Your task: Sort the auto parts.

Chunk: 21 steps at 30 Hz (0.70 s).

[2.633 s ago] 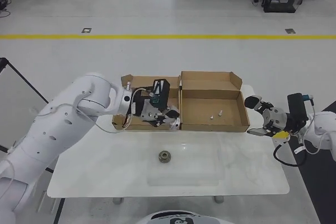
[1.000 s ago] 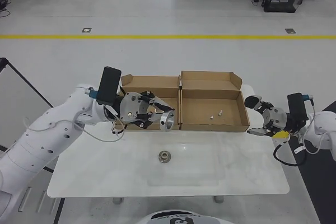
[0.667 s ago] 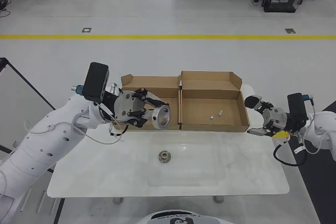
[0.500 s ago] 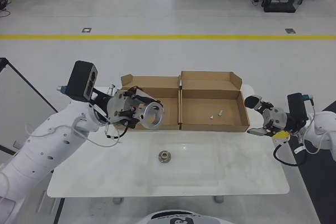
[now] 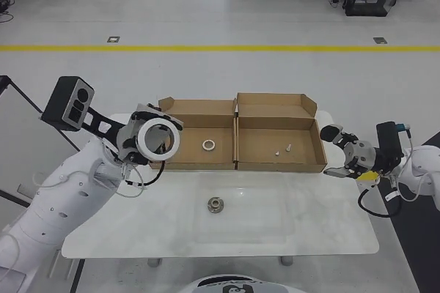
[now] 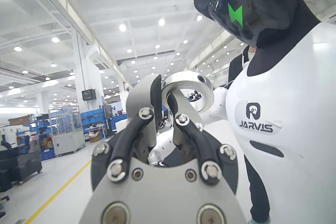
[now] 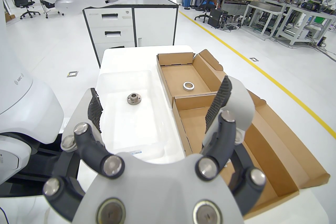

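The white table (image 5: 330,212) carries two open cardboard boxes side by side, touching along one wall. The left box (image 5: 224,139) lies on the side of the left arm's fingers. The right box (image 5: 308,143) ends just beside the right arm's fingers. A shallow translucent tray (image 5: 279,234) sits on the table beside the boxes, on the robot's side of them.

The left gripper (image 6: 164,95) points upward, toward the ceiling and the robot's head. It is clamped on a large metal ring (image 6: 187,78). One of its fingers (image 6: 156,93) presses the outside of the ring's wall, and the other reaches up through the hole and bears on the inside. The ring stands past the fingertips, in the air and clear of the table. From above it shows face-on, over the outer end of the left box.

The right gripper (image 7: 159,84) hovers at the table's edge with nothing in it. Its fingers (image 7: 219,101) are spread wide, and the ribbed pads face each other across the gap.

A flanged metal hub (image 7: 134,99) lies flat in the tray, out beyond the right fingertips and well apart from them. A small metal ring (image 7: 188,86) lies flat on the floor of the left box, farther from those fingertips than the hub. Two small pale screw-like parts (image 5: 282,149) lie close together on the floor of the right box, near the right fingers but not touching them.
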Each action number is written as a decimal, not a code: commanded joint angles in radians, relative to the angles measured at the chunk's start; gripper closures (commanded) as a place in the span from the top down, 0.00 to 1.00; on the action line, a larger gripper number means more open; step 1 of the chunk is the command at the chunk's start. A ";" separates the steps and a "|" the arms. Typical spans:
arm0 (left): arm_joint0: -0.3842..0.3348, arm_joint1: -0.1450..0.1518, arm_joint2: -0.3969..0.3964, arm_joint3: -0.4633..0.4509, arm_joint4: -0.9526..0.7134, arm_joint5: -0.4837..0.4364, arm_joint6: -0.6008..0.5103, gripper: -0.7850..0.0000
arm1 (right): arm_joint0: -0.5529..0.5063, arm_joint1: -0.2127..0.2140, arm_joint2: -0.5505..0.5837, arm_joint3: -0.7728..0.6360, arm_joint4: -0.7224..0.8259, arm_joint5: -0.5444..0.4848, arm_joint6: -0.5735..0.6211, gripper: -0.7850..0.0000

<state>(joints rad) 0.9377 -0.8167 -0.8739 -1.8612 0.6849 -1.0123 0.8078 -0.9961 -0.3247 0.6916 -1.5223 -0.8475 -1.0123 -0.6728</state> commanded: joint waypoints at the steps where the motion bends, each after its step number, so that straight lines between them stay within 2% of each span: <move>1: 0.009 -0.002 -0.011 0.004 0.023 0.000 0.000 0.00 | 0.000 0.000 0.000 0.000 0.000 0.000 -0.001 1.00; 7: 0.019 0.000 -0.016 0.022 0.098 0.000 -0.004 0.00 | 0.000 0.000 0.000 0.000 0.000 0.000 -0.001 1.00; 11: 0.012 0.012 -0.025 0.051 0.172 0.000 -0.081 0.00 | 0.000 0.000 0.000 0.000 0.000 0.000 -0.001 1.00; 15: 0.016 0.020 -0.038 0.049 0.166 0.000 -0.138 0.00 | 0.000 0.000 0.000 0.000 0.000 0.000 -0.001 1.00; 18: 0.022 0.022 -0.046 0.036 0.133 0.000 -0.131 0.00 | 0.000 0.000 0.000 0.000 0.000 0.000 -0.001 1.00; 21: 0.030 0.021 -0.047 0.019 0.086 0.000 -0.079 0.00 | 0.000 0.000 0.000 0.000 0.000 0.000 -0.001 1.00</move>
<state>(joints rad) 0.9646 -0.7951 -0.9217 -1.8367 0.7877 -1.0123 0.7052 -0.9961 -0.3247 0.6916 -1.5223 -0.8475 -1.0123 -0.6728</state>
